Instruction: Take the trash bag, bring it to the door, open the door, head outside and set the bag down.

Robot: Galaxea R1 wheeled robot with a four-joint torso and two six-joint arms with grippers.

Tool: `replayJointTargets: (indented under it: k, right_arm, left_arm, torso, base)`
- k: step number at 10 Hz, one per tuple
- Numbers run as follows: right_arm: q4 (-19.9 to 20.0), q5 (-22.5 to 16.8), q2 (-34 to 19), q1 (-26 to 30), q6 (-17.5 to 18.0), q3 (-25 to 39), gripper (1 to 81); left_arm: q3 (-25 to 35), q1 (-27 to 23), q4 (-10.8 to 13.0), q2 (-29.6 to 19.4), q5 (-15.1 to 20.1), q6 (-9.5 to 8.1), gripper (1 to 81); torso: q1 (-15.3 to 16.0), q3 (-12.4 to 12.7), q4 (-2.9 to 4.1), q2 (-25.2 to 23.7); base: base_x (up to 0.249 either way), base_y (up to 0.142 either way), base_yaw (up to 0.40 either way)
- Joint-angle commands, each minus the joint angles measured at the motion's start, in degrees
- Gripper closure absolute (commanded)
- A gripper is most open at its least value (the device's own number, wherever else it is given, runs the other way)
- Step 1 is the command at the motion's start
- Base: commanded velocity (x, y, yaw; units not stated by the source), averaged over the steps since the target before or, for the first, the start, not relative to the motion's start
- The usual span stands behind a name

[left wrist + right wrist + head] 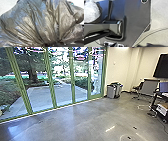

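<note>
Okay, so the biggest thing is the smooth grey floor (82,119), kinda shiny, running from the near side back to the walls. Next up is the green-framed glass wall (50,84), which goes from near left to the far middle. Through it there's a pale paved path (62,94) with greenery around it, plus a tree (32,72) outside on the far left. A pale wall (120,68) takes over on the far right, with a dark screen (161,69) up on it. Over on the right is a dark stand (153,100), and a grey-backed chair (150,87) sits a bit farther back. The grey bins (111,92) are on the floor just beside the far end of the glass. As for the trash bag (37,23), it's a dark, shiny, puffed-up thing at the left gripper (48,44), its folds all bunching into one tight spot there, so that gripper has it pinched. The right wrist view has a whitish crumpled bulge (90,11) with a dark edge; can't tell if it's the same bag. Can't tell whether the right gripper is wide or narrow either. Smallest of the lot, a white box (162,109) sits low on the stand.
</note>
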Motion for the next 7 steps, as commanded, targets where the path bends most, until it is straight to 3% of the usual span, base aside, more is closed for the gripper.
replayJointTargets:
  k: [1,7]
  right_arm:
    - [-0.4,-3.3,-0.2,2.7,-0.1,-0.1,1.0]
    - [-0.4,-3.3,-0.1,2.7,-0.1,-0.1,1.0]
  left_arm:
    - [0.2,-2.2,0.5,0.2,3.5,0.57,81.1]
    - [0.2,-2.1,0.5,0.2,3.5,0.57,81.1]
  torso:
    - [0.0,0.0,0.0,0.0]
    - [0.0,0.0,0.0,0.0]
  base:
    - [0.0,0.0,-0.232]
    - [0.0,0.0,-0.163]
